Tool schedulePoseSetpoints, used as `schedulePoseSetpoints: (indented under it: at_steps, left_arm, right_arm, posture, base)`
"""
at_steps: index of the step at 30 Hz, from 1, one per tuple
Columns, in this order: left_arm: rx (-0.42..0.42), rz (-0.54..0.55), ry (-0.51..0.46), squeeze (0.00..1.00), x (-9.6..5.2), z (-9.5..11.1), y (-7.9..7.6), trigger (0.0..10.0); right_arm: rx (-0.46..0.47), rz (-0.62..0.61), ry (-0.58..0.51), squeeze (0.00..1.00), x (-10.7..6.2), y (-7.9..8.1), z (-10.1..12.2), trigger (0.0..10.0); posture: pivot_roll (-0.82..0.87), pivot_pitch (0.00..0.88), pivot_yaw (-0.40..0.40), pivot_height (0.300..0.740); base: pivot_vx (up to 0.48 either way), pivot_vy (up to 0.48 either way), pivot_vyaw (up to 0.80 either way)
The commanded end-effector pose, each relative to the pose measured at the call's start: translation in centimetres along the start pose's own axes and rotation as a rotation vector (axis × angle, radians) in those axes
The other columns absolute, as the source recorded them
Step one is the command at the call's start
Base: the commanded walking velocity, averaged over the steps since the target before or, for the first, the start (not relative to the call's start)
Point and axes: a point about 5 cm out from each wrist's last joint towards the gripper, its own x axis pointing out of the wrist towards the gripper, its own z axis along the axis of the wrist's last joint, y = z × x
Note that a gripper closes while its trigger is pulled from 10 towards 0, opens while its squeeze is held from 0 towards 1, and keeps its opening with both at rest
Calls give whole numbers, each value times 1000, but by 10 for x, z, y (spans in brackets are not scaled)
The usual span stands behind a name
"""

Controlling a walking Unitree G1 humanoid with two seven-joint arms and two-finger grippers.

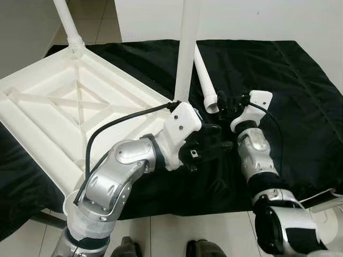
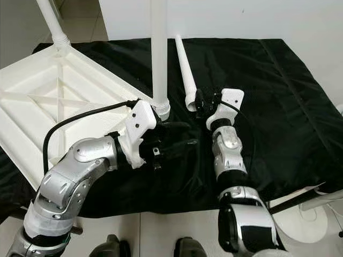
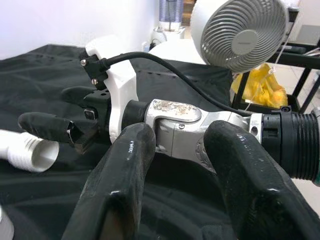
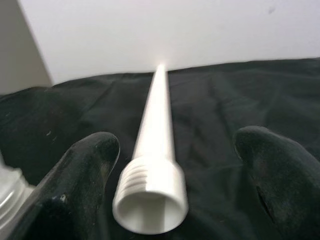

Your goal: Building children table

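**Loose table leg between our right fingers**

While we look down through the left eye view, the white tabletop point(image 1: 64, 112) lies upside down on the black cloth point(image 1: 300, 96), its ribbed underside facing up. One leg point(image 1: 68, 24) stands at its far corner and another upright leg point(image 1: 187, 48) rises from the right corner. Our left gripper point(image 1: 206, 142) hovers just beside the foot of that upright leg, its black fingers spread and holding nothing. A loose leg point(image 1: 203, 77) lies flat on the cloth, its threaded end toward us, and our right gripper point(image 1: 224, 104) sits at that end.

Through the right eye view we see the same layout: the loose leg point(image 2: 183, 67) runs away from our right gripper point(image 2: 206, 103), and the left gripper point(image 2: 174, 136) hovers above the cloth near the mounted leg's collar.

From the left wrist view, our two left fingers point(image 3: 120, 190) stand well apart with nothing between them. Beyond them we see the right gripper point(image 3: 65, 125) by the open end of the loose leg point(image 3: 25, 150), and a white fan point(image 3: 240, 30) stands past the cloth.

From the right wrist view, the loose leg's threaded end point(image 4: 150, 195) sits between our right fingers point(image 4: 80, 175), which stand wide on either side and do not touch it.
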Motion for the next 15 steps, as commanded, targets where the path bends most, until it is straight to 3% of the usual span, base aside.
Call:
schedulePoseSetpoints:
  at_steps: [1, 14, 15]
  left_arm:
    - [0, 183, 1, 0, -1, 3, 7, 10000]
    - [-25, 201, 9, 0, -3, 5, 2, 10000]
    - [-58, 205, 20, 0, -6, 4, -4, 10000]
  right_arm:
    - [-17, 52, 29, 0, 7, 4, 1, 10000]
    - [-40, 99, 51, 0, 23, 8, 11, 10000]
    - [-51, 68, 76, 0, 29, 8, 16, 10000]
  posture:
    - [64, 173, 21, 740]
    - [83, 238, 9, 740]
    - [91, 326, 9, 740]
  base:
    - [0, 0, 0]
    - [0, 0, 0]
    - [0, 0, 0]
